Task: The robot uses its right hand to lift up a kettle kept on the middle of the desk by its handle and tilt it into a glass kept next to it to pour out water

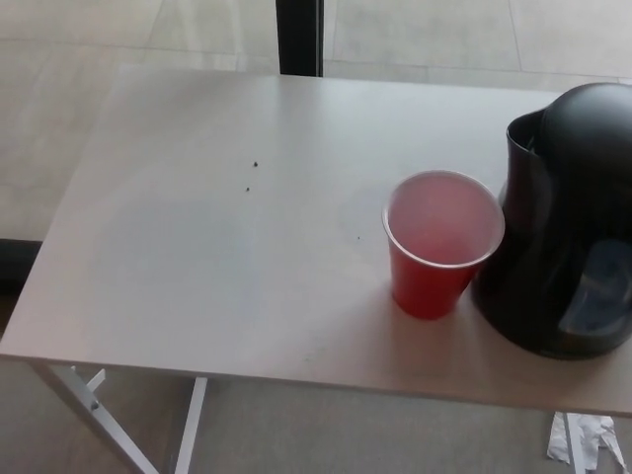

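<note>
A: Where is the black electric kettle (pixel 563 222) found, and how is it set?

B: It is seen upright at the right edge of the pale counter (pixel 217 257), its long axis vertical, its spout notch turned toward the far left. A bluish water window is seen low on its body.

A: What is placed around it?

B: A red plastic cup (pixel 439 242) stands just beside it, on its left, upright and open. No writing can be read. Neither robot hand is in view.
</note>
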Controlling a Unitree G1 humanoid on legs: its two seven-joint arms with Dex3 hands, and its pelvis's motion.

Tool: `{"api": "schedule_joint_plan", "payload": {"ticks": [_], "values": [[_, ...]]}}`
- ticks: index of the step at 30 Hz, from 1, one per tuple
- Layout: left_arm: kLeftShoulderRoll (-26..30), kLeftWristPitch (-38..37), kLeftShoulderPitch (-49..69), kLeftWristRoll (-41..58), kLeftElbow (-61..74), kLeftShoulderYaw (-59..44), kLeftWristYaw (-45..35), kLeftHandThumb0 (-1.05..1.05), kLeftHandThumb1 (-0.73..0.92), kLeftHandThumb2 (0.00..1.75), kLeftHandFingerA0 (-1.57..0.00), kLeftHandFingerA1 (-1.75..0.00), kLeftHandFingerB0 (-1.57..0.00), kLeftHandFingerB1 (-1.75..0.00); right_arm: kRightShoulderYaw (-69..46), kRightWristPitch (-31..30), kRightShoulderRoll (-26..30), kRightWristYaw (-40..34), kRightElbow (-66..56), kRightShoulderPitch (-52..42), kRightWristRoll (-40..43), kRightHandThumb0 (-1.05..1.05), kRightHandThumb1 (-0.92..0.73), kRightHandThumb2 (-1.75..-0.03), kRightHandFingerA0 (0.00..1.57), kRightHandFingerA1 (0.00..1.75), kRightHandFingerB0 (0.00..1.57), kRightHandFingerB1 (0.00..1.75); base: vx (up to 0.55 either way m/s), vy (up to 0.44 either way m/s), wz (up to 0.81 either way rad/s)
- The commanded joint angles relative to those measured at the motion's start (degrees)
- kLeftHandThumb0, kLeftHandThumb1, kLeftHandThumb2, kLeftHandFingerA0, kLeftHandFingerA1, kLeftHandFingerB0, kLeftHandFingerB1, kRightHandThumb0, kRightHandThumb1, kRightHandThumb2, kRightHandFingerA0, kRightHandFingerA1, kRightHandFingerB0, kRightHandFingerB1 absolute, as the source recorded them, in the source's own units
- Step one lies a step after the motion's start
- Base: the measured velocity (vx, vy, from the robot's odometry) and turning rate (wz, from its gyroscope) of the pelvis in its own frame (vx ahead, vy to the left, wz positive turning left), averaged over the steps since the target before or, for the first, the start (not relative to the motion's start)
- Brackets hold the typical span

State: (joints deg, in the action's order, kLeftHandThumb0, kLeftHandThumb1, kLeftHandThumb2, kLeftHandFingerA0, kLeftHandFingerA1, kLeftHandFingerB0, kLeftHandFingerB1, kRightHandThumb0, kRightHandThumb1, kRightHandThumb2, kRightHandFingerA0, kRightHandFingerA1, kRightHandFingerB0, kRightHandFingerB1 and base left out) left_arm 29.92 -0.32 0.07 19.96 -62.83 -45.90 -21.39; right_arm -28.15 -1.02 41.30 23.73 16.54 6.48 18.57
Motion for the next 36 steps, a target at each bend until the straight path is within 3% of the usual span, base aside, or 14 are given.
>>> {"api": "schedule_joint_plan", "payload": {"ticks": [1, 4, 5, 12, 14, 17, 19, 23, 25, 27, 31, 32, 34, 36], "values": [[2.6, 2.4, -0.4, 3.7, -1.2, -0.8, -2.4, -1.05, 0.46, 1.21, -1.12, -1.10, -0.69, -1.59, 13.9, -19.4, 6.9, 16.7, -4.5, 6.6, 2.3, -0.72, -0.40, -0.78, 0.06, 0.51, 0.00, 0.03, 0.00, 0.000, 0.00], [2.7, 2.2, -0.5, 3.8, -1.3, -0.8, -2.4, -1.05, 0.47, 1.17, -1.12, -1.11, -0.69, -1.55, 15.2, -21.8, 6.9, 17.1, -3.7, 7.8, 2.3, -0.72, -0.40, -0.77, 0.16, 0.65, 0.00, 0.01, 0.00, 0.000, 0.00], [2.7, 2.0, -0.7, 3.8, -1.4, -0.8, -2.4, -1.05, 0.44, 1.20, -1.15, -1.06, -0.69, -1.58, 17.1, -20.2, 7.2, 18.2, -2.3, 8.1, 0.1, -0.74, -0.41, -0.74, 0.00, 0.07, 0.00, 0.00, 0.00, 0.000, 0.00], [2.3, 2.4, -0.1, 4.1, 0.3, -0.4, -2.1, -1.05, 0.49, 1.22, -1.15, -1.09, -0.69, -1.58, 25.2, -13.9, 10.1, 20.8, 2.6, 9.9, -7.4, -0.75, -0.44, -0.82, 0.00, 0.07, 0.00, 0.00, 0.00, 0.000, 0.00], [2.5, 2.7, -0.4, 4.3, -0.2, -0.5, -1.8, -1.05, 0.49, 1.22, -1.18, -1.04, -0.68, -1.55, 27.0, -14.6, 11.2, 20.9, 2.7, 10.2, -8.4, -0.66, -0.35, -0.73, 0.30, 0.67, 0.00, 0.00, 0.00, 0.000, 0.00], [2.7, 2.0, -0.4, 4.1, -0.4, 0.0, -2.1, -1.05, 0.64, 0.97, -1.21, -1.05, -0.74, -1.47, 28.8, -16.2, 11.9, 21.9, 3.4, 11.2, -7.8, -0.64, -0.32, -0.71, 0.51, 0.79, 0.00, 0.01, 0.00, 0.000, 0.00], [2.8, 2.2, -0.5, 4.1, -0.7, 0.1, -1.8, -1.05, 0.49, 1.23, -1.18, -1.05, -0.68, -1.56, 29.8, -16.2, 12.1, 22.3, 4.3, 11.8, -8.0, -0.65, -0.32, -0.72, 0.51, 0.80, 0.00, 0.01, 0.00, 0.000, 0.00], [2.7, 1.8, -0.3, 4.5, -0.6, 0.3, -1.8, -1.05, 0.49, 1.22, -1.19, -1.04, -0.72, -1.54, 29.4, -16.9, 10.8, 19.7, 4.3, 12.1, -7.4, -0.63, -0.37, -0.75, 0.00, 0.10, 0.00, 0.05, 0.00, 0.000, 0.00], [2.8, 2.0, -0.2, 4.9, -0.9, 0.4, -1.9, -1.05, 0.48, 1.21, -1.19, -1.01, -0.73, -1.53, 27.9, -17.8, 9.1, 16.5, 3.5, 11.4, -6.9, -0.55, -0.43, -0.53, 0.11, 0.32, 0.12, 0.26, 0.00, 0.000, 0.00], [3.1, 1.9, -0.3, 5.0, -1.7, 0.6, -2.3, -1.05, 0.46, 1.21, -1.19, -1.01, -0.73, -1.54, 25.9, -18.6, 6.6, 11.3, 2.5, 10.8, -7.3, -0.32, -0.27, -0.86, 0.03, 0.52, 0.00, 0.47, 0.00, 0.000, 0.00], [2.9, 1.4, -0.1, 4.9, -1.7, 1.4, -2.0, -1.05, 0.58, 1.07, -1.24, -1.01, -0.84, -1.42, 22.5, -18.9, 2.6, 5.7, 1.3, 9.8, -7.9, -0.48, -0.52, -0.56, 0.42, 0.41, 0.31, 0.33, 0.00, 0.000, 0.00], [2.9, 1.4, 0.0, 4.9, -1.8, 1.4, -2.0, -1.05, 0.58, 1.07, -1.24, -1.01, -0.84, -1.42, 22.0, -18.1, 1.6, 4.0, 0.7, 9.3, -8.6, -0.47, -0.55, -0.56, 0.68, 0.85, 0.35, 0.35, 0.00, 0.000, 0.00], [2.9, 1.4, 0.0, 5.1, -1.7, 1.5, -2.0, -1.05, 0.44, 1.23, -1.27, -0.95, -0.71, -1.49, 19.8, -17.4, -1.2, 1.1, 0.2, 9.0, -8.4, -0.43, -0.55, -0.56, 0.94, 0.92, 0.47, 0.40, 0.00, 0.000, 0.00], [2.9, 2.0, -0.1, 5.3, -1.6, 1.4, -1.4, -1.05, 0.46, 1.25, -1.28, -0.95, -0.77, -1.49, 16.7, -14.5, -5.1, -1.8, 0.5, 8.7, -6.8, -0.44, -0.61, -0.59, 0.88, 0.58, 0.50, 0.44, 0.00, 0.000, 0.00]]}}
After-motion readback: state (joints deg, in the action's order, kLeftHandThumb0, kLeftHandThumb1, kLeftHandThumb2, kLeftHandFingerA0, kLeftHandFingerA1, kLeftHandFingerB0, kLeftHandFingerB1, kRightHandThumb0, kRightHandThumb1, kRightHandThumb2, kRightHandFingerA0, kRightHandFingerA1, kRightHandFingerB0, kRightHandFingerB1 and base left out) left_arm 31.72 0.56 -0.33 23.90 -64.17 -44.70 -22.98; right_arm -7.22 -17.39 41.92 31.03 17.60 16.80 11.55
